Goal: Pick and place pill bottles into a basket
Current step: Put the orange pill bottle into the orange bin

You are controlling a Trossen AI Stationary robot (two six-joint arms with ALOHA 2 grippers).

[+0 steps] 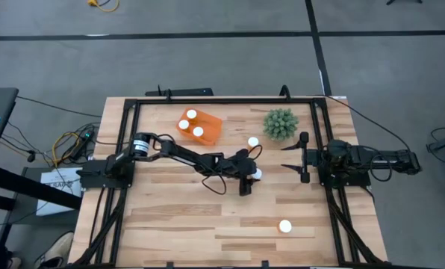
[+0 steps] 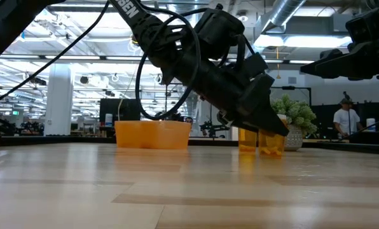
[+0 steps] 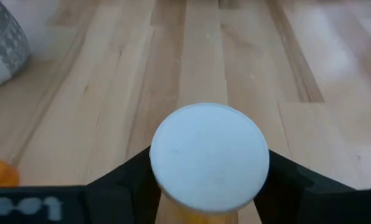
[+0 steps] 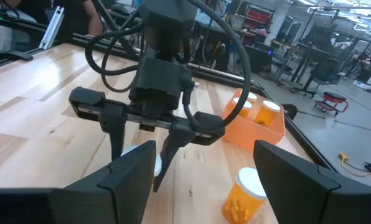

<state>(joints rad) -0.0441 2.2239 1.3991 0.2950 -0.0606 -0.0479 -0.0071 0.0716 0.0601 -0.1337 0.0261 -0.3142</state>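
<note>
- While the left pincer [image 1: 251,176] straddles a pill bottle [image 3: 209,157] mid-counter [image 1: 170,217], its fingers sit apart beside the cap.
- Right pincer [image 1: 300,158] waits wide open near the plant [image 1: 280,123].
- Three bottles stand in the basket [image 1: 207,133].

The left gripper [image 1: 249,178] sits mid-table, its fingers on either side of a pill bottle [image 3: 208,157], with open wood on its near side. Between it and the basket [image 1: 200,125] the left arm itself lies across the direct path. A second bottle [image 1: 253,141] and the green plant [image 1: 280,124] stand near, toward the far right, and the right gripper [image 1: 296,157] hovers just beside.
</note>
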